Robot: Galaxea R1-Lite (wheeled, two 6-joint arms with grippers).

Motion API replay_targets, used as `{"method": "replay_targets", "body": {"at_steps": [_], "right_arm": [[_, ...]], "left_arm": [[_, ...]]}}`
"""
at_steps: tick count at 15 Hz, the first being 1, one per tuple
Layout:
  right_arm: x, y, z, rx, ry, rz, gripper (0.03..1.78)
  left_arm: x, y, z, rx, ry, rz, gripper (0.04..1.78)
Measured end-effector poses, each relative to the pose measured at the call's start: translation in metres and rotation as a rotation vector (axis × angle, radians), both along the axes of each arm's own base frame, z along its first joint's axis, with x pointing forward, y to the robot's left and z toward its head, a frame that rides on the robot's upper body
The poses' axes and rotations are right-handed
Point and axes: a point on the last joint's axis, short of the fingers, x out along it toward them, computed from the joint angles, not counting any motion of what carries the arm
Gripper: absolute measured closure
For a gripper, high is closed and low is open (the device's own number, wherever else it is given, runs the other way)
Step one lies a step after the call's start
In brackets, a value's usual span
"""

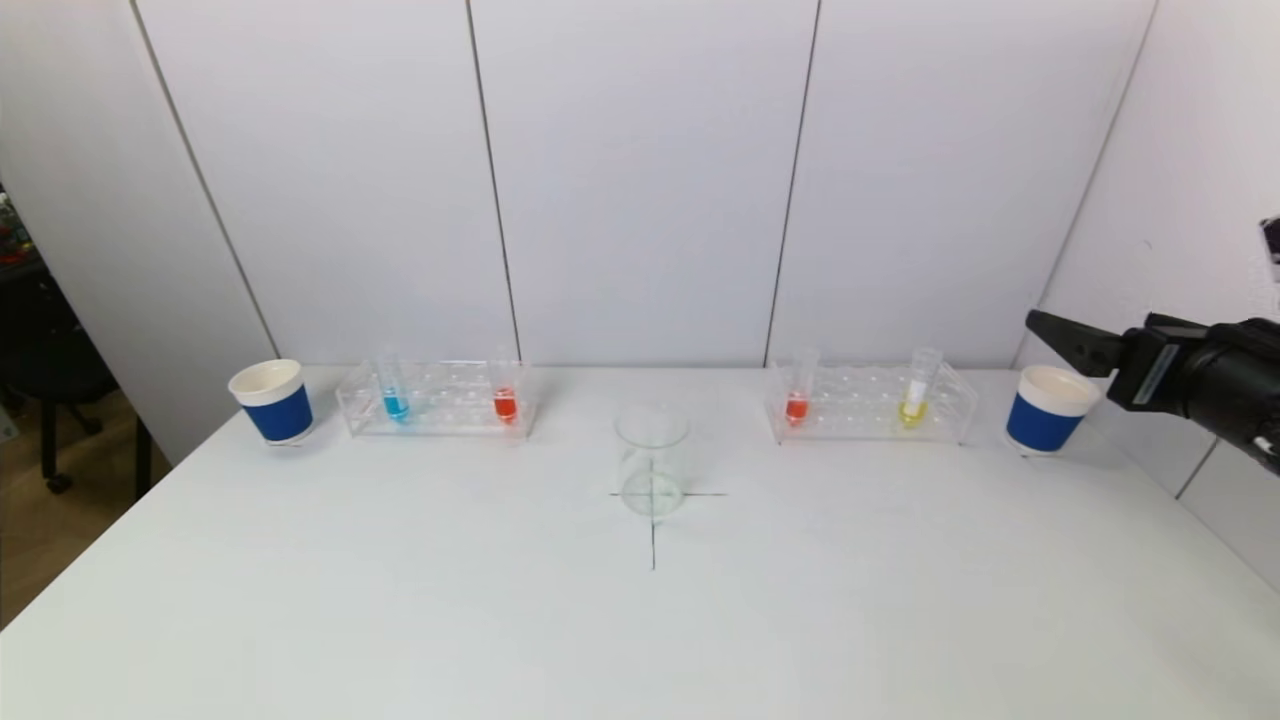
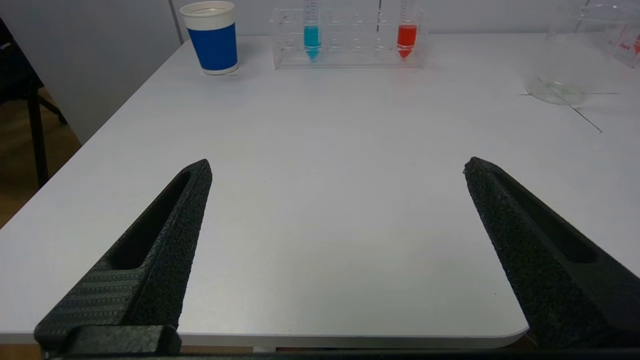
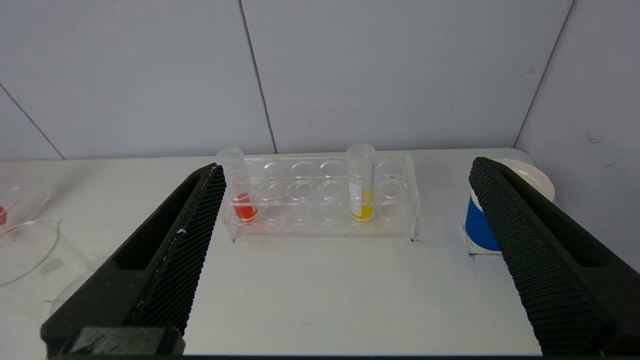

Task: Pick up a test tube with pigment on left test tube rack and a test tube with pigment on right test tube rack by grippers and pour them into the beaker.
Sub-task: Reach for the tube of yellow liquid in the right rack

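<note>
- White table is sitting against grey wall panels; a thin black cross is marking its middle.
- Left gripper is hovering low over the table's near left edge, fingers spread wide and holding nothing; it is showing only in its own wrist view.
- Right gripper is hanging off the table's right side, fingers released and bare, pointing toward the right rack, well apart from it.
- Beaker is standing upright on the cross, clear glass, looking empty; the right rack's red-orange tube is showing behind it in the left wrist view.
- Left test tube rack, clear plastic, is holding a blue tube toward its left end and a red tube toward its right end.
- Right test tube rack is holding a red-orange tube at its left end and a yellow tube farther right, with a white label patch, text unreadable.
- Blue paper cups with white rims are flanking the racks: one outside the left rack, one outside the right; contents cannot be made out.
</note>
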Motion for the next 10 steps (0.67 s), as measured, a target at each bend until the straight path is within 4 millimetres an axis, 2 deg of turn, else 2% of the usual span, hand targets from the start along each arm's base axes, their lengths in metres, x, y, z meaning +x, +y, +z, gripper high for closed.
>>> {"method": "replay_targets", "body": {"at_steps": [3,10], "right_arm": [[0.02,0.001,-0.018,0.002,0.034,-0.006,0.04],[0.062,0.004,-0.061,-0.006,-0.008,-0.041,0.04]], "left_arm": [[0.0,0.0,0.0,0.0,0.0,0.0,0.06],[0.0,0.0,0.0,0.0,0.0,0.0,0.06]]}}
